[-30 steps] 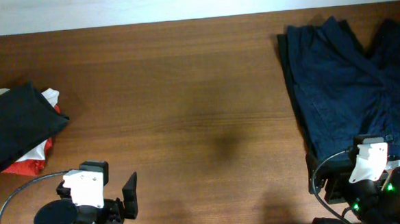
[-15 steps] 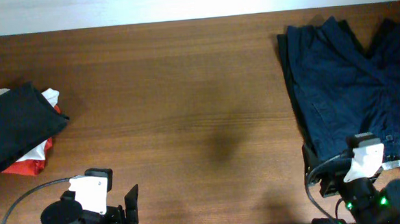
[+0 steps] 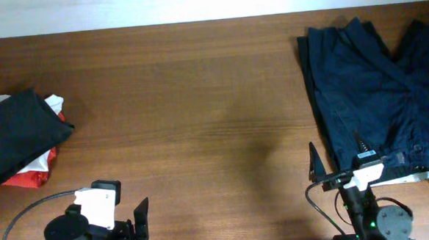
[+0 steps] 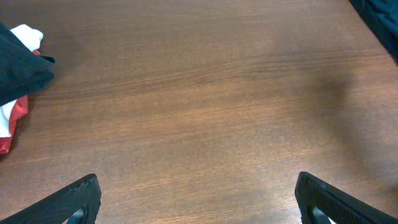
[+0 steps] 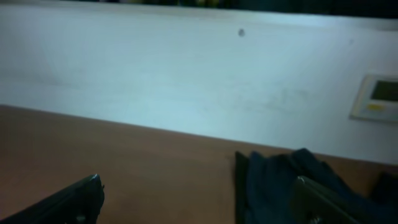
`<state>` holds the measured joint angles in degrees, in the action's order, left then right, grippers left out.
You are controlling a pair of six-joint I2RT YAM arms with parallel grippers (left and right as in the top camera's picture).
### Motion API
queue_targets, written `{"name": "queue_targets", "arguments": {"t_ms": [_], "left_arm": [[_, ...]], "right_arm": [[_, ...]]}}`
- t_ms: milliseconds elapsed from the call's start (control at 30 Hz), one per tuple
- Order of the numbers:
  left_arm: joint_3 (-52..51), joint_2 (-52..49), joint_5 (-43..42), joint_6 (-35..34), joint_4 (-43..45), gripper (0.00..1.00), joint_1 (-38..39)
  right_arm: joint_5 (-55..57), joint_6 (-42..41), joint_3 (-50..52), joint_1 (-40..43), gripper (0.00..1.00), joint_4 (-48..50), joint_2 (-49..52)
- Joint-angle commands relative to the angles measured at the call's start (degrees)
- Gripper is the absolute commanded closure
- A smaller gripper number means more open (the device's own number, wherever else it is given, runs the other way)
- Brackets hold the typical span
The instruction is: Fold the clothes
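Though folded, T-shirt [image 3: 17,134] apart from jaws

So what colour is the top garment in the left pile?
The garment is black, very dark; it shows best in the overhead view.

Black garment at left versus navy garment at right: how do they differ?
The black garment is bundled compactly; the navy garment lies spread and wrinkled. The black garment rests on white and red pieces; the navy garment lies on the table. Neither is gripped.
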<state>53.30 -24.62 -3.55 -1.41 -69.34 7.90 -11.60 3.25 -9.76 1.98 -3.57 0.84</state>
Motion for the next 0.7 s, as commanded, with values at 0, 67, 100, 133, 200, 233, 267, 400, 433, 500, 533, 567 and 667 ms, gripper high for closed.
{"name": "queue_targets", "arguments": {"t_ms": [0, 67, 100, 133, 200, 233, 267, 400, 433, 500, 533, 567, 667], "left_arm": [[-0.1, 0.2, 0.6, -0.5, 0.1, 0.01, -0.1], [-0.1, 0.2, 0.6, -0.5, 0.1, 0.01, -0.1], [-0.1, 0.2, 0.6, -0.5, 0.1, 0.01, -0.1], [-0.1, 0.2, 0.6, -0.5, 0.1, 0.01, -0.1], [-0.1, 0.2, 0.6, -0.5, 0.1, 0.01, -0.1], [-0.1, 0.2, 0.6, -0.5, 0.1, 0.01, -0.1], [-0.1, 0.2, 0.6, -0.5, 0.1, 0.01, -0.1], [-0.1, 0.2, 0.6, -0.5, 0.1, 0.01, -0.1], [-0.1, 0.2, 0.6, -0.5, 0.1, 0.01, -0.1], [-0.1, 0.2, 0.6, -0.5, 0.1, 0.01, -0.1], [-0.1, 0.2, 0.6, -0.5, 0.1, 0.01, -0.1], [-0.1, 0.2, 0.6, -0.5, 0.1, 0.01, -0.1], [-0.1, 0.2, 0.6, -0.5, 0.1, 0.01, -0.1]], "right_arm": [[5.6, 0.0, 6.0, -0.5, 0.01, 6.6, -0.6], [6.3, 0.0, 8.6, -0.5, 0.01, 9.0, -0.6], [6.3, 0.0, 9.5, -0.5, 0.01, 8.3, -0.6], [6.3, 0.0, 9.4, -0.5, 0.01, 5.8, -0.6], [6.3, 0.0, 9.4, -0.5, 0.01, 0.3, -0.6], [6.3, -0.3, 9.4, -0.5, 0.01, -0.6, -0.6], [6.0, -0.3, 9.4, -0.5, 0.01, -0.4, -0.6], [6.1, -0.3, 9.4, -0.5, 0.01, -0.4, -0.6], [6.1, -0.3, 9.4, -0.5, 0.01, -0.4, -0.6], [6.1, -0.3, 9.4, -0.5, 0.01, -0.4, -0.6], [6.1, -0.3, 9.4, -0.5, 0.01, -0.5, -0.6], [6.1, -0.3, 9.4, -0.5, 0.01, -0.5, -0.6], [6.1, -0.3, 9.4, -0.5, 0.01, -0.5, -0.6]]}}
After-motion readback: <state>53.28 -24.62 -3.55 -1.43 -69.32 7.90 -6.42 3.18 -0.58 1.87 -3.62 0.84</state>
